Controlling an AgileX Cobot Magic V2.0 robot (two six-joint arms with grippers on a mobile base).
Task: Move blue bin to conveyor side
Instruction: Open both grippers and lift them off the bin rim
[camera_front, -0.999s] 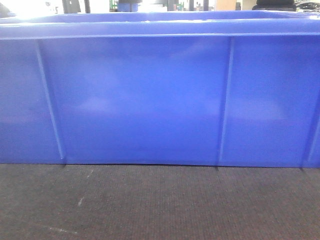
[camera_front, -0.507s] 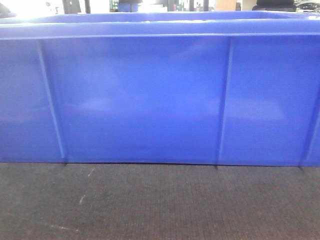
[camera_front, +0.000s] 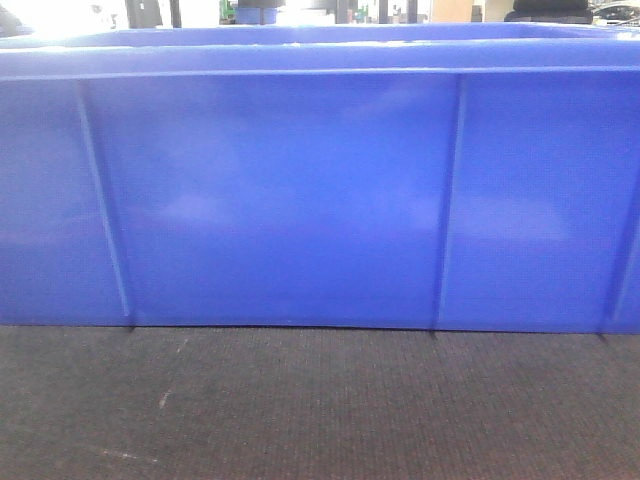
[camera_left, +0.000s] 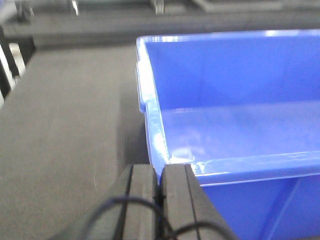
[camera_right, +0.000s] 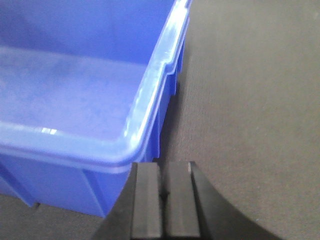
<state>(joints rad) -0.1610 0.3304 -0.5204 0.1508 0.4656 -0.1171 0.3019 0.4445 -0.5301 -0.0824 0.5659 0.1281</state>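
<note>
Here, left gripper (camera_left: 160, 187) clenched empty at blue bin (camera_left: 240, 125) corner; right gripper (camera_right: 164, 192) likewise, above conveyor (camera_right: 250, 100).

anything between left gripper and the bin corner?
Nothing. In the left wrist view the shut left gripper sits right at the bin's near corner, no object between; conveyor beside it is bare.

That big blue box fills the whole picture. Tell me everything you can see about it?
The blue bin is a large rectangular crate of glossy plastic, with thin vertical ribs on its near wall and a thick rolled rim. It looks empty as far as the wrist views show. It stands upright on the dark woven conveyor. The shut left gripper and right gripper sit at its two near corners; actual contact cannot be told.
</note>
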